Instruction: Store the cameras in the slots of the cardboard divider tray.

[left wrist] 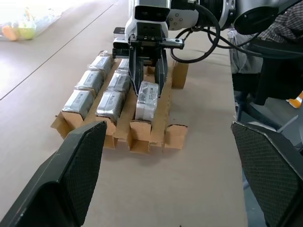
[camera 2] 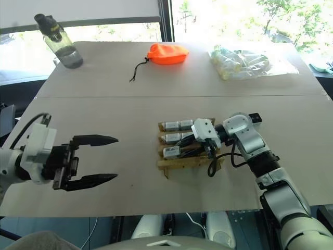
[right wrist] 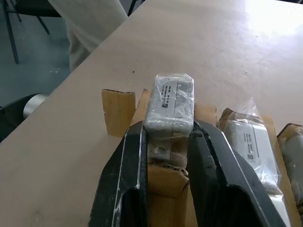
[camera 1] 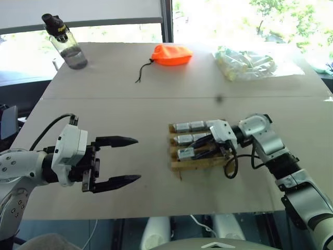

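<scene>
right claw seating a camera in the tray

the fingers pinch the wrapped camera by its long sides, low in the tray's near row; other cameras fill the rows beside it. it looks light and rigid, but the film wrap is likely slippery, so flat sides suit best. left claw hangs wide and empty, well apart.

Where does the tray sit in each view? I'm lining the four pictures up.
Left eye view: tray right of centre, under the right end effector.
Right eye view: tray at centre.
Left wrist view: tray upper middle.
Right wrist view: tray at centre, around the fingers.
Shared landmark: the camera that the right end effector grips.
</scene>
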Controlling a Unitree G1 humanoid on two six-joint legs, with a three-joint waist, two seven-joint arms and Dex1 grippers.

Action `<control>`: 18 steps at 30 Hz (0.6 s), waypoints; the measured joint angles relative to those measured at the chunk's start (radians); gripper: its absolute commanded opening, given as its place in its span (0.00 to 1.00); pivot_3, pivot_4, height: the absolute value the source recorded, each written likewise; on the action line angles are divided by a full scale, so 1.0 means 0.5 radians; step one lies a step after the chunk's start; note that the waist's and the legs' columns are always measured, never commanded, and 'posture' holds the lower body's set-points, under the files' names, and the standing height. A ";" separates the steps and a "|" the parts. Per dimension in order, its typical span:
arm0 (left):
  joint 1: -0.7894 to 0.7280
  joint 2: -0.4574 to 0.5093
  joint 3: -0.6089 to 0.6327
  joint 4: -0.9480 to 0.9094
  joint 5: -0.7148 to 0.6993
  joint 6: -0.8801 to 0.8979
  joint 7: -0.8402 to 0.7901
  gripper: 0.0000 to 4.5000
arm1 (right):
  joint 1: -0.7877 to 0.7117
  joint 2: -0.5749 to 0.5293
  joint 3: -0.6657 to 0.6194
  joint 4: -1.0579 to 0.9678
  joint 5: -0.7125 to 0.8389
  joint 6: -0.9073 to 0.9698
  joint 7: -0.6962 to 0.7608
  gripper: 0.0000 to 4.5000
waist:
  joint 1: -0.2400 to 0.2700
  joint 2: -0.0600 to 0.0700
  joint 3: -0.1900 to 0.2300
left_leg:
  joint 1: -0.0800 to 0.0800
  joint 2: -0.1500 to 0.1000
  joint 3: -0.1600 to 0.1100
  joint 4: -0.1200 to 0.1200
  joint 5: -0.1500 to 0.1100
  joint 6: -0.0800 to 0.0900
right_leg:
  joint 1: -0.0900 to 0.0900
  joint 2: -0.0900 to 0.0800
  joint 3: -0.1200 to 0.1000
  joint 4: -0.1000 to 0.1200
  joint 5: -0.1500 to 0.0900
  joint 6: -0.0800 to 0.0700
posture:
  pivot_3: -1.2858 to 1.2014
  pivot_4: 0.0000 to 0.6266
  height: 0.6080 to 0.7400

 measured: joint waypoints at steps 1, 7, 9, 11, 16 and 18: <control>-0.008 0.001 -0.003 0.007 0.001 0.000 -0.001 0.98 | 0.001 0.000 0.004 0.004 -0.004 0.009 -0.004 0.14 | 0.001 0.000 0.000 | 0.000 0.000 0.000 0.000 0.000 0.000 | 0.000 0.000 0.000 0.000 0.000 0.000 | 0.52 0.24 1.00; -0.037 0.005 -0.013 0.029 0.004 -0.003 -0.016 0.98 | 0.002 -0.006 0.019 0.007 -0.029 0.093 -0.015 0.40 | 0.002 0.000 0.000 | -0.001 0.000 0.000 0.000 0.000 0.000 | 0.000 -0.001 0.000 -0.001 0.000 0.000 | 0.52 0.24 1.00; -0.049 0.007 -0.024 0.036 0.004 -0.003 -0.025 0.98 | 0.014 -0.018 0.023 -0.007 -0.030 0.132 -0.010 0.64 | 0.002 0.000 0.000 | -0.001 0.000 0.000 0.000 0.000 0.000 | 0.000 -0.001 0.000 0.000 0.000 0.000 | 0.52 0.24 1.00; -0.064 0.007 -0.045 0.041 0.004 -0.003 -0.036 0.98 | 0.031 -0.022 0.016 -0.059 0.005 0.190 -0.010 0.87 | 0.000 0.000 0.000 | 0.000 0.000 0.000 0.000 0.000 0.000 | 0.000 0.000 0.000 0.000 0.000 0.000 | 0.52 0.24 1.00; -0.093 0.007 -0.077 0.049 0.004 -0.003 -0.041 0.98 | 0.092 -0.137 -0.049 -0.339 0.125 0.447 -0.036 0.97 | 0.000 0.000 0.000 | 0.000 0.000 -0.001 0.000 0.001 -0.001 | 0.000 -0.001 0.000 0.001 0.000 0.000 | 0.52 0.24 1.00; -0.096 0.008 -0.082 0.065 0.004 -0.003 -0.041 0.98 | 0.099 -0.183 -0.115 -0.488 0.187 0.544 -0.069 0.97 | 0.001 0.000 0.000 | 0.000 0.000 -0.002 0.000 0.001 -0.001 | 0.000 -0.001 -0.001 0.001 0.000 0.000 | 0.52 0.24 1.00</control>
